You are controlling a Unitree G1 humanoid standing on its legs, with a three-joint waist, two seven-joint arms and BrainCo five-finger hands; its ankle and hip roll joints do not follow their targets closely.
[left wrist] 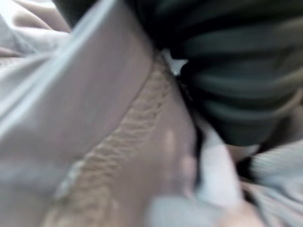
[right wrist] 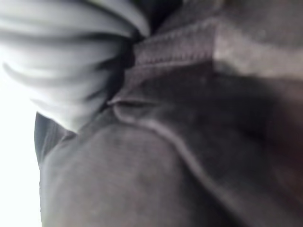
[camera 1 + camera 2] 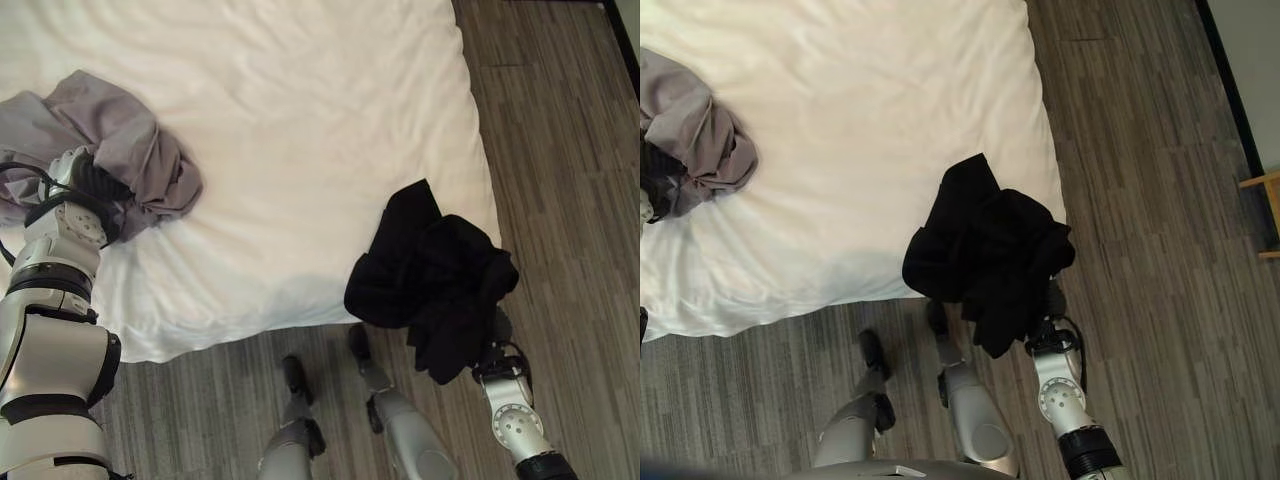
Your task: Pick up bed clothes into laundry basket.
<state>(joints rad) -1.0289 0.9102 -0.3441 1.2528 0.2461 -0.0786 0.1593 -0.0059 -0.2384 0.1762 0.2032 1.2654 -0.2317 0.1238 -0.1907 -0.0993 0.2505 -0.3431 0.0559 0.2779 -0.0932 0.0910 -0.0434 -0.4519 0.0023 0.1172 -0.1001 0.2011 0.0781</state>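
Note:
A crumpled grey-lilac garment [image 3: 125, 140] lies on the white bed [image 3: 300, 110] near its left edge. My left hand [image 3: 95, 182] is pushed into its near side, the cloth bunched over it. In the left wrist view the grey cloth [image 1: 94, 132] presses against the hand's dark ribbed cover [image 1: 236, 71]. A black garment [image 3: 430, 270] is draped over my right hand [image 3: 498, 328] at the bed's near right corner, partly hanging over the floor. In the right wrist view dark cloth [image 2: 189, 142] lies right against the ribbed cover [image 2: 61, 71].
The bed's near edge [image 3: 230, 335] runs across in front of me. Wood-plank floor [image 3: 570, 180] stretches along the bed's right side. A wooden furniture piece [image 3: 1265, 200] stands at the far right by a dark baseboard [image 3: 1230, 90].

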